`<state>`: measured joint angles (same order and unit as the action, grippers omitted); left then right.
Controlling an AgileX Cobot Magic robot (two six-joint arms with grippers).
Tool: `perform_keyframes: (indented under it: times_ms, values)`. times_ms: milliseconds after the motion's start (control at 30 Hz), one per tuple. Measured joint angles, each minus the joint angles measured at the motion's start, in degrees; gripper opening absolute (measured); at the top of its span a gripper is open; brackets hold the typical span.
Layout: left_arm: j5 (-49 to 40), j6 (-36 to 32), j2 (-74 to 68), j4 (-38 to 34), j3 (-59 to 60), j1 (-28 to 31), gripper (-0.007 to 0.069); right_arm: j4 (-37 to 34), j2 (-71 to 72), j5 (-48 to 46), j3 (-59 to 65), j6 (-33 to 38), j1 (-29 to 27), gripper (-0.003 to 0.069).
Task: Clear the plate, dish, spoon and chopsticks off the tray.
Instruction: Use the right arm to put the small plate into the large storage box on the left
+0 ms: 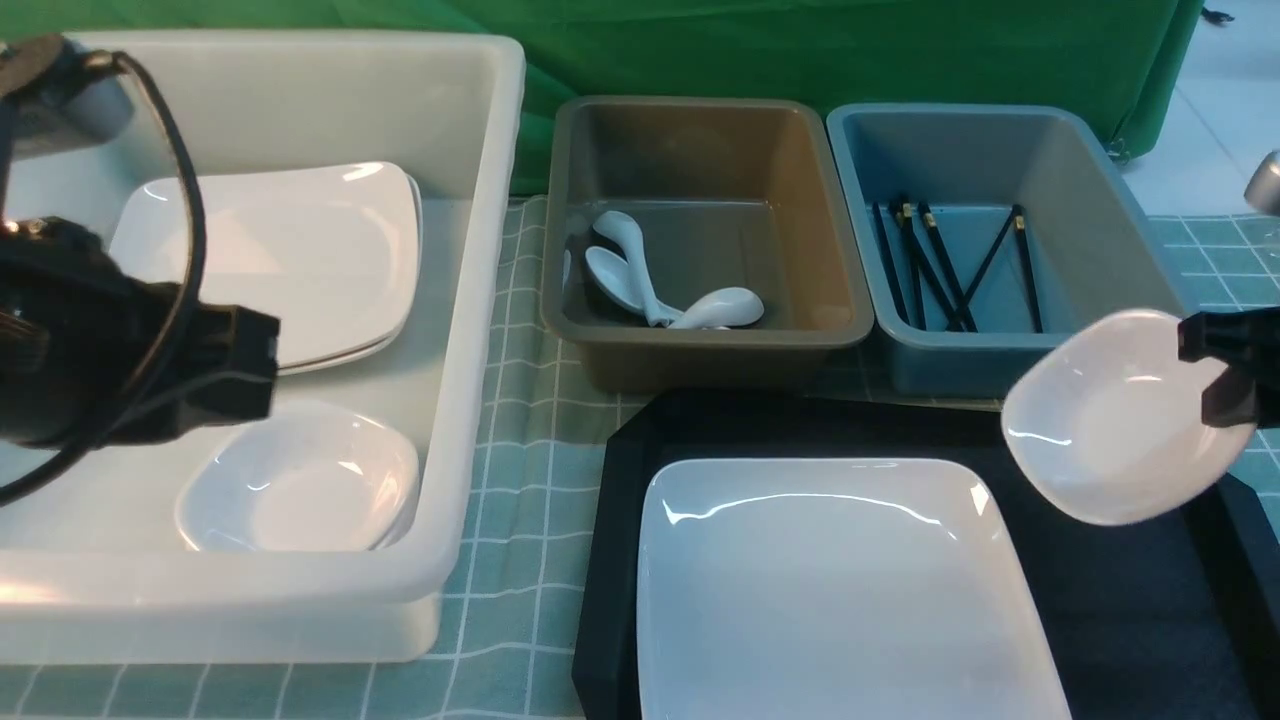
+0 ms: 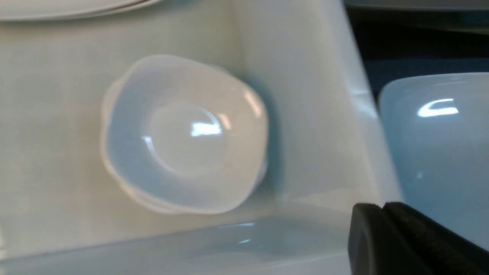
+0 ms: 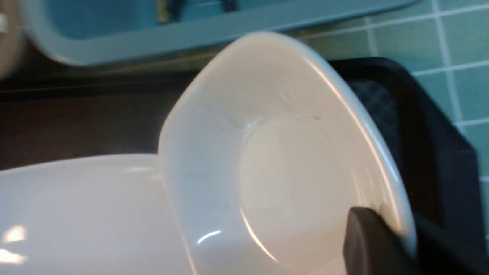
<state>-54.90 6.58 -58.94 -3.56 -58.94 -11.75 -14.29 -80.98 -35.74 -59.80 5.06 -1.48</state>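
Right claw (image 1: 1215,375): clenched on one edge of the small dish (image 1: 1105,420), a rim pinch and nothing more.
Dish: lifted clear and steeply tilted, hanging over the right side of the tray (image 1: 1130,600), near the far right corner of the plate (image 1: 840,590).
Left claw (image 1: 245,370): clenched on nothing, hovering above the stacked dishes (image 1: 300,480) in the white bin (image 1: 470,300).
Slip risk: glossy glaze and a one-edge grip; likely to pivot or slide out on a quick swing, then drop onto the plate or tray and chip.
Collision risk: probable route to the white bin crosses the plate and the bin wall; too low a carry could clip either, and the left claw sits over the likely drop spot.
Placement risk: released while tilted, could land crooked on the stack and skid off.
Remaining: plate flat on the tray; spoons (image 1: 640,280) in the brown bin (image 1: 705,340), chopsticks (image 1: 940,265) in the blue bin (image 1: 850,200), none visible on the tray.
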Motion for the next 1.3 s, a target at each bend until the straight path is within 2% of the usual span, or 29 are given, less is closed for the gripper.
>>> perform_keyframes:
  times_ms: [33, 67, 167, 400, 500, 600, 633, 667, 1000, 1167, 1233, 1300]
  values:
    - [-0.9, 2.1, 0.0, 3.6, 0.0, 0.0, 0.0009, -3.5, 1.5, -1.1, -0.5, 2.9, 0.4, 0.0065]
    - [-1.4, 3.1, 0.0, 4.6, 0.0, 0.0, 0.0009, -4.1, 1.6, -1.3, -0.7, 3.8, 0.5, 0.0065]
    - [-2.1, 7.1, 0.0, 9.6, 0.0, 1.3, 0.0009, -10.6, 2.9, -4.5, -5.4, 8.6, 5.3, 0.0065]
    - [-2.8, 8.4, 0.1, 8.0, 0.0, 6.2, 0.0009, -12.5, -1.6, -4.1, -18.4, 9.5, 21.8, 0.0065]
    - [-3.9, 8.4, 1.0, 7.5, 0.0, 9.3, 0.001, -12.9, -9.4, -4.5, -29.0, 9.7, 30.3, 0.0065]
    - [-4.2, 8.4, 3.5, 7.1, 0.0, 12.0, 0.001, -12.9, -18.4, -5.1, -38.4, 9.7, 35.8, 0.0065]
    - [-4.2, 8.4, 3.7, 7.0, 0.0, 12.3, 0.001, -12.9, -18.4, -5.1, -38.4, 9.7, 35.8, 0.0065]
    - [-4.2, 8.4, 5.4, 6.8, 0.0, 13.2, 0.001, -12.9, -23.6, -5.7, -44.7, 9.7, 38.9, 0.0065]
    - [-5.2, 7.8, 9.3, 5.2, 0.0, 14.0, 0.001, -12.3, -46.8, -6.2, -66.9, 9.7, 47.2, 0.0065]
    - [-6.3, 7.3, 9.3, 5.2, 0.0, 14.0, 0.001, -11.7, -51.9, -5.7, -69.0, 9.7, 48.7, 0.0067]
    - [-6.5, 7.0, 9.3, 5.2, 0.0, 14.0, 0.001, -11.6, -52.9, -5.6, -69.1, 9.7, 48.9, 0.0091]
    - [-6.5, 6.9, 9.3, 5.1, 0.0, 14.0, 0.001, -11.0, -53.1, -5.3, -69.1, 9.7, 49.0, 0.0165]
